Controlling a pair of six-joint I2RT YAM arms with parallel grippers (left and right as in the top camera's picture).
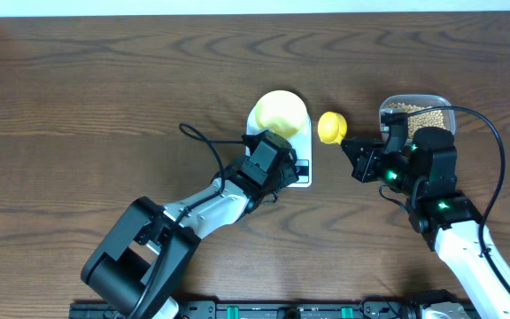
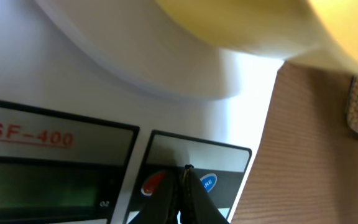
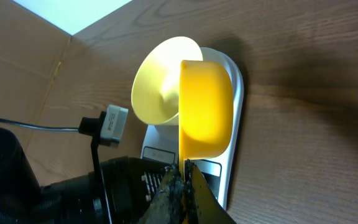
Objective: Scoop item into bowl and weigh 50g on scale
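Dark wood desk [image 1: 104, 80] — our left end effector [image 2: 185, 175], pinched closed, touches the scale [image 2: 55, 68] at its buttons [image 2: 207, 182]. Our right end effector [image 3: 184, 168] clamps the rigid scoop [image 3: 205, 106] by its handle. Beyond, the bowl [image 1: 279, 110] sits on the scale. The beans [image 1: 414, 111] — hard, light, likely to roll — lie in the tub [image 1: 397, 101], so we would scoop them, not pinch.

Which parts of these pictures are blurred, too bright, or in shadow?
Left wrist view: the bowl, very near the lens, is a soft blur, while the lettering on the scale is readable. Right wrist view: the scoop glows brightly at its middle, and a dark shadow lies on the table at the upper right. Overhead view: sharp and evenly lit.
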